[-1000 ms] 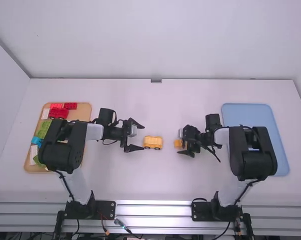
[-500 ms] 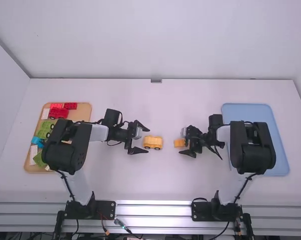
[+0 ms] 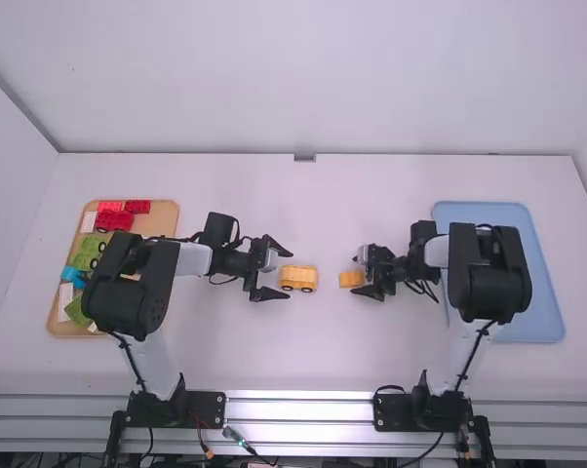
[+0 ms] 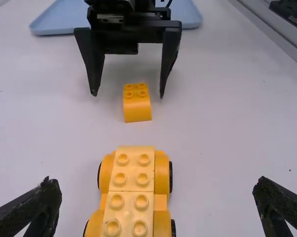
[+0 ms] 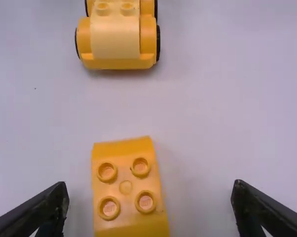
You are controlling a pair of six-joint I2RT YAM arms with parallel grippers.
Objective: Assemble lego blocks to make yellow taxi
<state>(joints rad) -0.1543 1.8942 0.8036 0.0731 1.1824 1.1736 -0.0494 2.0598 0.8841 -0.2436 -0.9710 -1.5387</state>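
High view: The small yellow block (image 3: 351,279) is seen on the table (image 3: 313,351) at the right gripper (image 3: 358,274), the nearer one; its long axis points towards the wheeled yellow base (image 3: 297,279), at the left gripper (image 3: 288,273). A gap separates block and base; the blue tray (image 3: 484,209) lies well apart.

Left wrist view: The base is flanked, ungripped, by the left gripper's spread fingers. The right gripper's fingers are parted astride the block.

Right wrist view: The block is placed off-centre, nearer one finger; recentring before closure on its long sides would be advised.
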